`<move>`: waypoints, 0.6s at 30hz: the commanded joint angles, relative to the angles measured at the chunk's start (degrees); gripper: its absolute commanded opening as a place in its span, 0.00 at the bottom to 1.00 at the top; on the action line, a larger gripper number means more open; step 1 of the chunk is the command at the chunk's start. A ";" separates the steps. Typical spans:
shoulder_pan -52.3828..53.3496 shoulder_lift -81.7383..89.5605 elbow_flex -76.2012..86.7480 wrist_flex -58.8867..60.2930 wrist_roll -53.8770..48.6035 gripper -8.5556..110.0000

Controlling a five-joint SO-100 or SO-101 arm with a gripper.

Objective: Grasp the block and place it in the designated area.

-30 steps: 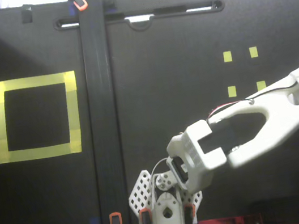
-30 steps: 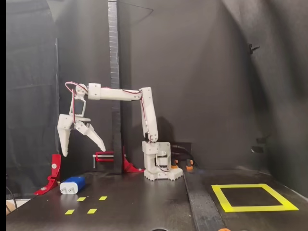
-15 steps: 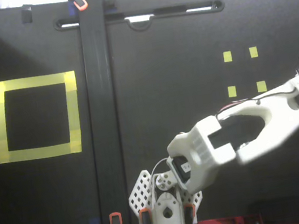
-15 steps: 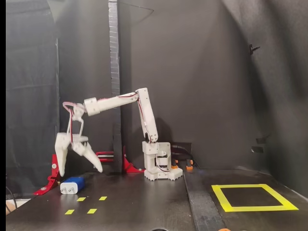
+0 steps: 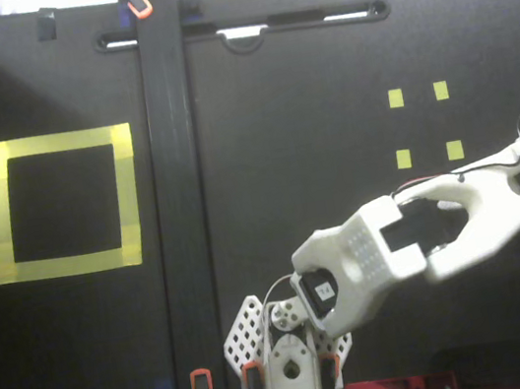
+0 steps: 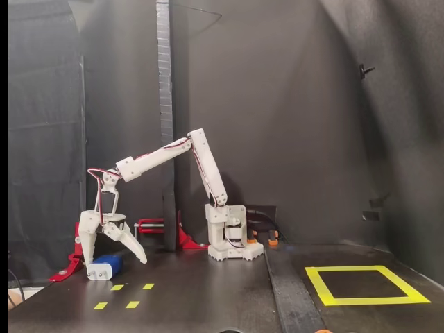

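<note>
In the side fixed view the dark-blue block (image 6: pixel 104 268) lies on the black table at the far left, its pale end facing the camera. My gripper (image 6: pixel 116 261) hangs low over it, open, with one finger (image 6: pixel 87 239) at the block's left end and the other finger (image 6: pixel 132 244) to its right. Whether either finger touches the block I cannot tell. The designated area (image 6: pixel 316 282) is a yellow tape square at the far right here. From above, the designated area (image 5: pixel 52 144) is at the left; my arm (image 5: pixel 463 215) reaches past the right edge, hiding fingers and block.
Four small yellow tape squares (image 6: pixel 132 304) mark the table just in front of the block, and the small squares (image 5: pixel 394 98) show at the right from above. A red clamp (image 6: pixel 76 250) stands behind the block. A black post (image 6: pixel 163 104) rises near the arm's base (image 6: pixel 232 243).
The arm has swung down over the last second. The open gripper dropped from well above the table to table level, straddling the block. The block has not moved.
</note>
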 commanded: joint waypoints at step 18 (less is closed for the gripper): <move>0.18 -1.67 1.05 -1.32 -0.97 0.32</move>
